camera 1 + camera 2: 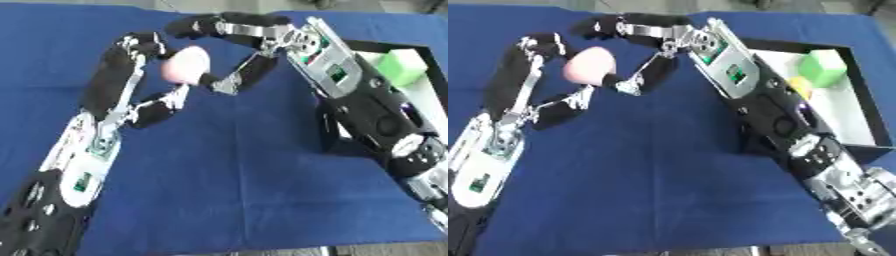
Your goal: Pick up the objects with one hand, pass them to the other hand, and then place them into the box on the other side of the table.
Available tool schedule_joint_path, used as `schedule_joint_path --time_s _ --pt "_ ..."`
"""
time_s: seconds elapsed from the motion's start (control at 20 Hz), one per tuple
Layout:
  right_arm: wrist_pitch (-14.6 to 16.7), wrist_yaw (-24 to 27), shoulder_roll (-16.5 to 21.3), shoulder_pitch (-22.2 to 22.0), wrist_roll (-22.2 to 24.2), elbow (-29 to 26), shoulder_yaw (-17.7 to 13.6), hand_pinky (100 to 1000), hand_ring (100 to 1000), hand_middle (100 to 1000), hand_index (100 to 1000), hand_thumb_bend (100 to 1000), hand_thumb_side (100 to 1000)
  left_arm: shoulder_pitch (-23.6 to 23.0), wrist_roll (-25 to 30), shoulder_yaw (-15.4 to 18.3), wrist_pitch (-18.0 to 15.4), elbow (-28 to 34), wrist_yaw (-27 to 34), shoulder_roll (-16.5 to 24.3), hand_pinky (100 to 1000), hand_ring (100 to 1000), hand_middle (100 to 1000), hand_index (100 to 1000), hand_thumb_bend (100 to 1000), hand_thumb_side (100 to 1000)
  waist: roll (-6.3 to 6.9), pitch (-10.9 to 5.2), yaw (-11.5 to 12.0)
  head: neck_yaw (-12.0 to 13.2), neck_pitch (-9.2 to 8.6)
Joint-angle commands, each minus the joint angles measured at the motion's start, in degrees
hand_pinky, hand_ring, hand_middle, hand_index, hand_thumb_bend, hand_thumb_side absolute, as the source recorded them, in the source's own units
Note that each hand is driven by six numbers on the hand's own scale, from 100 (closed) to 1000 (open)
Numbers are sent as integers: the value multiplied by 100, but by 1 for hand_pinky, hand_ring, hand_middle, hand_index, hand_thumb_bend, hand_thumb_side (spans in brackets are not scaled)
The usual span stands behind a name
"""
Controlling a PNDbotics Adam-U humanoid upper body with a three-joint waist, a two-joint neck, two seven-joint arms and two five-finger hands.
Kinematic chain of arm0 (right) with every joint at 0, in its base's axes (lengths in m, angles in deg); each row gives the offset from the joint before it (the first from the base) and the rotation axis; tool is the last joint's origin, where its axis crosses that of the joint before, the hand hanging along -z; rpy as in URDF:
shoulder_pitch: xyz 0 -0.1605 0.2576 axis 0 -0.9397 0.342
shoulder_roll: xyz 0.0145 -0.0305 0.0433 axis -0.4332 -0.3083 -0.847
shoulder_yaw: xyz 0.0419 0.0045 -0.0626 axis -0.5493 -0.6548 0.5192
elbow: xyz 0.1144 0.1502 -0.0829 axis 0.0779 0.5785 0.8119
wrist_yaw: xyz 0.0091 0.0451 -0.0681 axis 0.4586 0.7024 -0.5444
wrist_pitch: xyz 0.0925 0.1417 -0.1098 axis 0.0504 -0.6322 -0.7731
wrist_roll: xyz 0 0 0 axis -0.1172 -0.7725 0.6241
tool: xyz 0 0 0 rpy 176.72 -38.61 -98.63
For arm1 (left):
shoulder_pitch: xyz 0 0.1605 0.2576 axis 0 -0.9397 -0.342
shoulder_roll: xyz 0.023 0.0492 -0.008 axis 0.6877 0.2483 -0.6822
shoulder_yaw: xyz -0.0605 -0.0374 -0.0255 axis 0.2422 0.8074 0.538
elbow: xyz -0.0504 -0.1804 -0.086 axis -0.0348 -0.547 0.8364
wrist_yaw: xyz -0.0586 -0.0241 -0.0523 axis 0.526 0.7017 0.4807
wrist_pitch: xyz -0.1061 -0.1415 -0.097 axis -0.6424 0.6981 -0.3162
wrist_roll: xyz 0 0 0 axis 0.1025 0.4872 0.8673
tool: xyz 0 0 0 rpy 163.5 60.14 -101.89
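You had the pale pink, rounded, egg-like object (590,66) held above the far-left part of the blue cloth-covered table (236,190), pinched between the left hand's (144,95) curled fingers and thumb. Your right hand (645,47) curved round it from the far side, touching or nearly so. Ideally, that hand closed fully before the left let go. The black-rimmed white box (846,112) at right already held a green block (826,67) and something yellow (800,86); the right forearm crossed its near-left edge.
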Motion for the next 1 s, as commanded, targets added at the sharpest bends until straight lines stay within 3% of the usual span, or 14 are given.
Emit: schedule_joint_path --time_s 0.05,0.25,0.45,0.7,0.85,0.9,1.0 --pt "-88 18 12 90 -156 19 -29 922 1000 886 935 100 100 164 -40 -15 -12 85 27 -85 754 521 449 557 100 184 16 -106 -1 -11 21" --pt "-391 437 22 83 -522 11 -10 891 1000 790 805 100 170 150 -72 -25 48 50 180 -90 756 518 461 583 100 120 18 -113 -4 -23 20" --pt "-742 831 55 86 -735 -77 3 878 1000 763 735 100 234 152 -160 -54 167 33 362 -100 758 514 458 583 100 189 23 -115 -11 -48 19" --pt "-871 1007 72 78 -699 -152 -4 850 1000 753 669 100 214 144 -176 -81 215 55 508 -100 761 520 471 604 100 265 27 -114 -18 -61 11" --pt "-860 1047 92 76 -608 -175 -2 824 1000 725 633 100 170 147 -228 -84 282 62 598 -102 771 543 511 660 116 377 30 -116 -21 -64 18" --pt "-858 1058 96 74 -580 -173 -10 821 1000 720 631 100 164 148 -253 -84 305 69 619 -98 779 564 534 691 168 407 31 -117 -22 -66 19" --pt "-853 1081 127 72 -556 -169 -35 818 1000 713 629 100 166 140 -222 -89 391 38 581 -76 849 721 690 881 368 614 34 -120 -30 -61 17"
